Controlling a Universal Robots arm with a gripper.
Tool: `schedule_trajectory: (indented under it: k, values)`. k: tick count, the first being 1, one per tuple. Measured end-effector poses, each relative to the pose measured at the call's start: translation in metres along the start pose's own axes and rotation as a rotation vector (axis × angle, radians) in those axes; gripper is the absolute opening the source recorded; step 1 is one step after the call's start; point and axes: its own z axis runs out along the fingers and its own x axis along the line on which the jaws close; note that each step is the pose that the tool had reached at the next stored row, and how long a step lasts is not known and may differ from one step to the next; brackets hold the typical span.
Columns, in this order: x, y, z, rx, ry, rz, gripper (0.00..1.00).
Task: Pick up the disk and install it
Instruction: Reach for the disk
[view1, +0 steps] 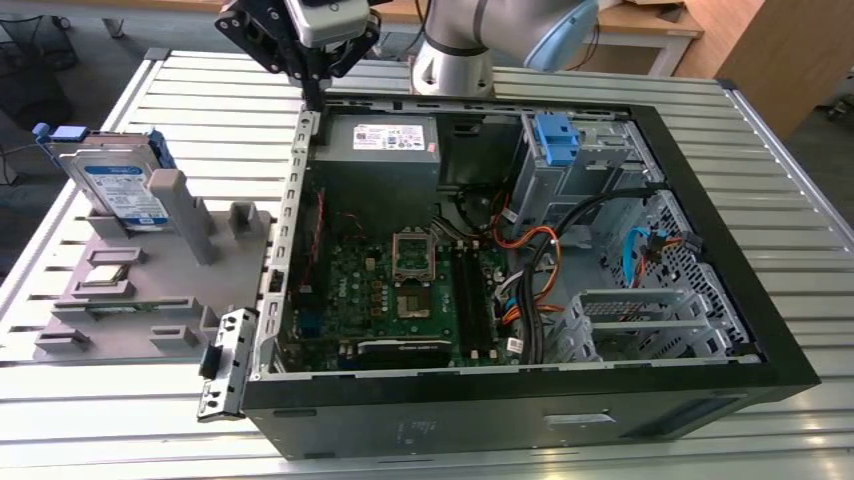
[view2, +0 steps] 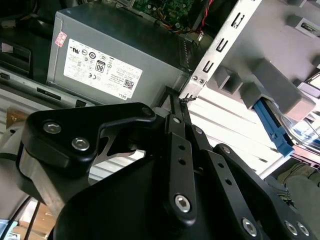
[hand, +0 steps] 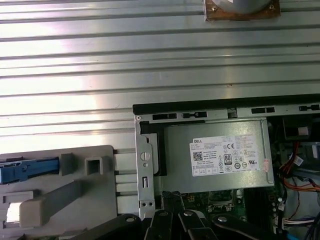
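The disk (view1: 118, 188) stands on edge in a slot of a grey holder (view1: 160, 300) on the slatted metal surface (view1: 747, 100), at the exterior view's left and outside the computer case (view1: 787, 370). Its broad face carries a white-and-blue label whose print is too small to read. That face is turned toward the exterior camera. The long axis runs close to upright, with the top leaning a little to the exterior view's left. A blue plastic frame (view1: 64, 133) wraps its edges, and a grey post of the holder hides part of its right side. In the second wrist view the frame shows as a blue strip beside the holder's grey blocks.

The holder also carries a small square silver part (view1: 107, 275) lying flat in a recess.

The case lies open on its side. In it are a green circuit board (view1: 400, 290), orange and black cables (view1: 534, 240), a blue bracket (view1: 554, 140) in the drive bay, and a grey power-supply box (view2: 120, 55). The box bears a white sticker (view2: 100, 70) with rows of small marks and print.

The pincer (view1: 316, 95) hangs over the case's perforated metal rail (view2: 220, 47), just beside the power-supply box and well apart from the disk. Its thin black fingers (view2: 175, 125) meet at the tips with nothing between them.
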Motion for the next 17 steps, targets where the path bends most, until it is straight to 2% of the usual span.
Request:
schedule_trajectory:
  k: [7,13,17]
  values:
    - [0.0016,-0.0002,0.0000,0.0005,0.0003,0.000,0.11]
    - [0.0016,-0.0002,0.0005,0.0022,0.0077,0.001,0.11]
    - [0.0016,-0.0002,0.0004,0.0038,0.0082,0.001,0.11]
